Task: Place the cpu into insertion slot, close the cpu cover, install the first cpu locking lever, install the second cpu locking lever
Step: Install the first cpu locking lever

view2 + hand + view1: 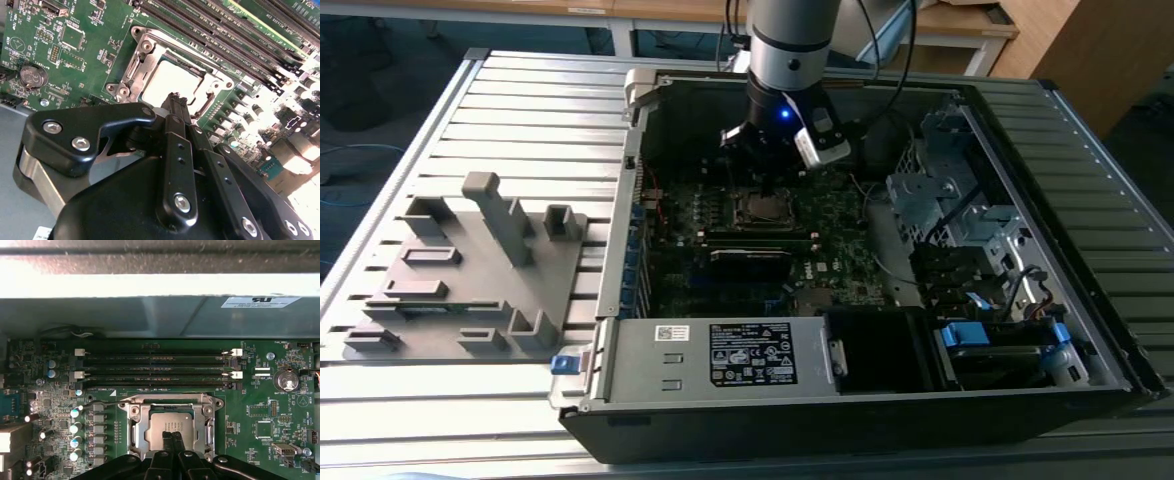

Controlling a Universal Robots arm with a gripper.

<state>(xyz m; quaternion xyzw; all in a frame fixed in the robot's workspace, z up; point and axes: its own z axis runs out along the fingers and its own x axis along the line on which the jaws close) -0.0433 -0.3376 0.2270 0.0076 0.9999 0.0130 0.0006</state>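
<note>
An open computer case (pixel 853 442) lay on its side on the slatted metal bench (pixel 520 110), with a grey moulded fixture (pixel 467 270) beside it on the exterior view's left. The arm reached down into the case, and the gripper (pixel 765 188) hung directly over the insertion slot (pixel 787 212) on the green motherboard (pixel 260 412).

The cpu (pixel 172 422) sat in that slot with its silvery face up. The cpu cover (pixel 141 426) lay down flat around it, so that the chip showed through the central window. A thin lever rod (pixel 102 403) ran across the board to one corner of the socket frame. Whether it was latched could not be told.

In both wrist views the jaws were pressed together with nothing visible between them. Their tips were over the near edge of the cpu's face, and whether they touched it could not be told.

Long black memory slots (pixel 155 367) ran alongside the socket on the side away from the gripper, and a coin-cell battery (pixel 288 380) sat farther off on the board. In the exterior view, a labelled power supply (pixel 720 355) lay along the case's near wall.
</note>
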